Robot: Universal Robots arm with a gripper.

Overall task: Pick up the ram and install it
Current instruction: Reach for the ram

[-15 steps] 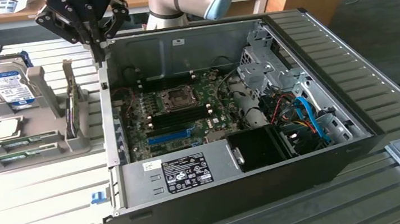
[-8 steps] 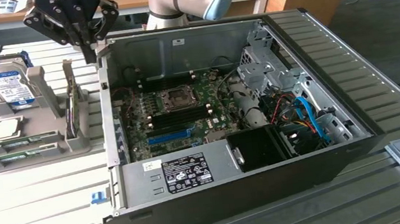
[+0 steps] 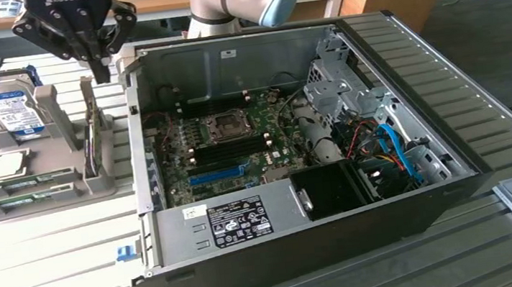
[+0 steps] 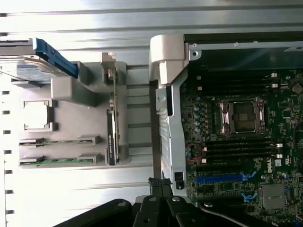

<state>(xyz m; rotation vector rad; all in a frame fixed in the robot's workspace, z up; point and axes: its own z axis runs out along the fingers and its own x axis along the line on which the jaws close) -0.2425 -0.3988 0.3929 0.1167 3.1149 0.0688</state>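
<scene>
You had the gripper (image 3: 103, 75) clenched tight with nothing between its fingers, and it hung above the edge of the grey holder (image 3: 57, 157), next to the wall of the open computer case (image 3: 420, 59). One ram stick (image 3: 24, 186) lay on edge in a holder slot. A second ram stick (image 3: 20, 205) sat in the slot just beside it. Both were well apart from the gripper and seated in the holder. A processor chip (image 3: 9, 164) lay between those sticks and the blue-labelled hard drive (image 3: 12, 110), which stood upright. A dark card (image 3: 92, 144) stood on edge nearer the case. On the motherboard (image 3: 268, 158), long black memory slots (image 3: 230, 150) ran beside the processor socket (image 3: 228, 123).
</scene>
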